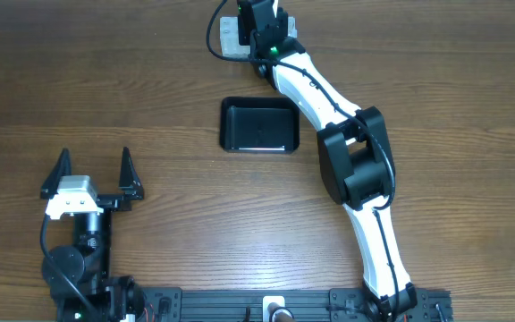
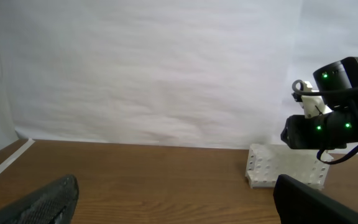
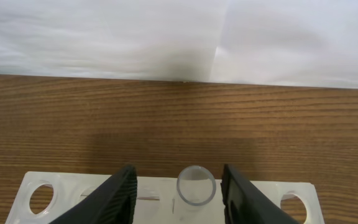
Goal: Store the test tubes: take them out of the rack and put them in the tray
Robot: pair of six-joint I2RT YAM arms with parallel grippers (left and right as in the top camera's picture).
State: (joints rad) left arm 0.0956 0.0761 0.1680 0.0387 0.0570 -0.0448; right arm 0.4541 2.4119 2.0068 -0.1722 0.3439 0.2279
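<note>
One test tube [image 3: 196, 185] stands upright in the white rack [image 3: 42, 186] at the far edge of the tabletop [image 1: 105, 80], between the spread, unclamped fingers of the right end effector [image 3: 178, 177].

We judge the step in hand to be the grasp. We would centre the fingers on the tube, lower them past its rim, close gently, then lift straight up so the tube neither binds in its hole nor drags the rack. We count one tube, one rack, and one black tray [image 1: 259, 127] nearer, mid-tabletop, with no tube in it. Of two arms, the left end effector [image 1: 94, 174] rests near left, fingers wide apart, holding nothing.
</note>
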